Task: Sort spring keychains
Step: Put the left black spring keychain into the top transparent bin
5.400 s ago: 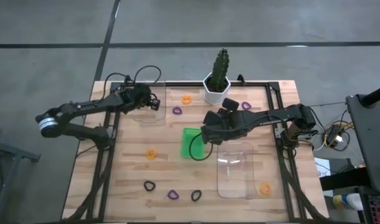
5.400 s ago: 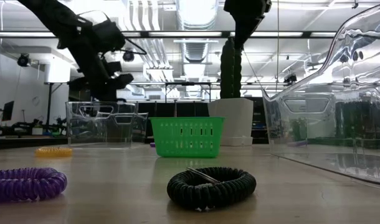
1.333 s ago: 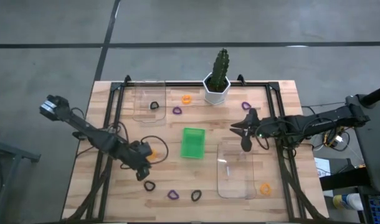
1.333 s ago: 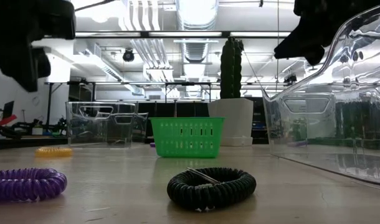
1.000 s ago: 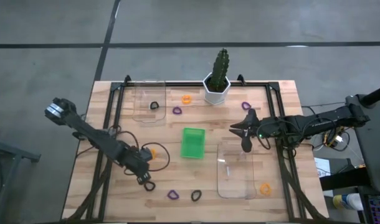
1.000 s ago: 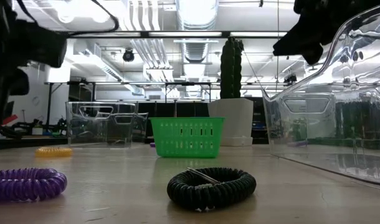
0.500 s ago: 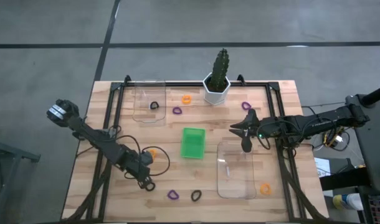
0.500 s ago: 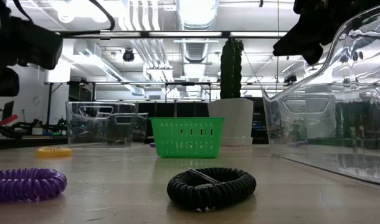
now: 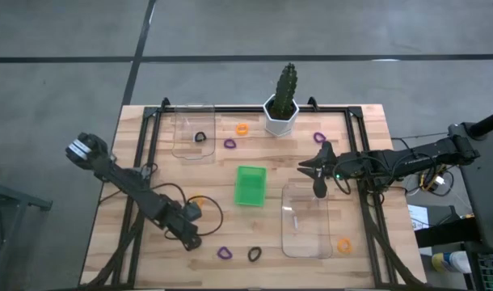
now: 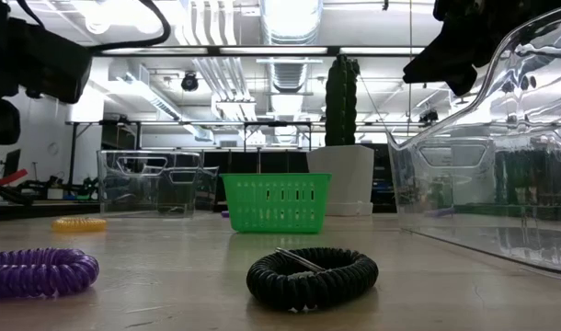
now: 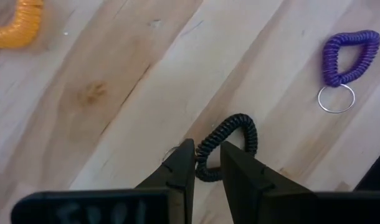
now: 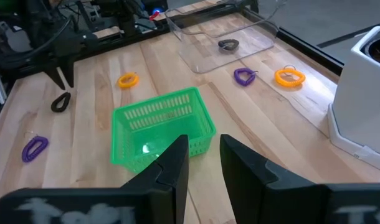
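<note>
Small coil spring keychains lie scattered on the wooden table: orange ones (image 9: 242, 128) (image 9: 343, 243), purple ones (image 9: 229, 143) (image 9: 224, 252), and a black one (image 9: 254, 254). Another black one (image 9: 200, 137) lies in the far-left clear tray (image 9: 186, 145). My left gripper (image 9: 191, 239) is down near the table's near-left part, part open above a further black keychain (image 11: 232, 138). My right gripper (image 9: 315, 179) hovers open between the green tray (image 9: 249, 184) and the table's right side, holding nothing. My left gripper hovers over the black keychain, with nothing between the two fingers. The fingers slant down from the table's left. The loop lies flat on the table beyond the fingertips.
A white pot with a cactus (image 9: 281, 113) stands at the far edge. A second clear tray (image 9: 305, 234) lies near the right side. A purple keychain with its metal ring (image 11: 349, 53) lies close to the left gripper, and an orange one (image 11: 15, 28) is nearby.
My left gripper has moved toward the table's near edge, coming down over the black keychain, which it now covers in the high view. The right arm has drawn back toward the right.
</note>
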### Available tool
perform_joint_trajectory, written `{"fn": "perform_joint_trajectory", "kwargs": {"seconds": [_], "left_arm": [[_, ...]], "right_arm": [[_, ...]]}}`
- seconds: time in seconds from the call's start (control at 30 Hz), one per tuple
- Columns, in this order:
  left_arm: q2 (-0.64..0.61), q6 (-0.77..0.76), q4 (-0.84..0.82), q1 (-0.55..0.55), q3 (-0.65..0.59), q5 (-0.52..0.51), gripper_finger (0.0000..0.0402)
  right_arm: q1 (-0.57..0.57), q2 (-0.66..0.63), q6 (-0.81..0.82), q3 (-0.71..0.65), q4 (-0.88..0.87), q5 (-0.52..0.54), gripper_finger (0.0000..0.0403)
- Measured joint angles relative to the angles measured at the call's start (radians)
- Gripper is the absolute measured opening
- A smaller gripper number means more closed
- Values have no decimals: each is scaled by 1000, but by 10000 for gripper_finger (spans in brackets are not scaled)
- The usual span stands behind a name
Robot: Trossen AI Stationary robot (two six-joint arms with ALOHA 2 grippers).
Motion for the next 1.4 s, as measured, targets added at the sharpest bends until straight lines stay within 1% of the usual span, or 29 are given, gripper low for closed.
{"fn": "perform_joint_trajectory", "kwargs": {"seconds": [0.17, 0.37, 0.5, 0.7, 0.87, 1.13, 1.4], "left_arm": [[22, -3, -2, 0, 31, 0, 69], [48, -25, -48, 0, 34, 3, 69], [83, -41, -80, 0, 60, 29, 69], [142, -17, -149, 0, 121, 29, 69], [176, -10, -169, 0, 130, 30, 69], [166, -17, -169, 0, 133, 47, 69], [165, -1, -167, 0, 183, 30, 69]], "right_arm": [[0, 0, 0, 0, 0, 0, 86], [0, 0, -18, 0, -1, 0, 86], [0, 0, -26, 0, -1, 0, 86], [0, -1, -28, 0, -2, 0, 86], [0, -1, -42, -1, -4, 0, 86], [0, -1, -42, -1, -3, 0, 86], [0, -1, -46, -1, -3, 0, 86]]}}
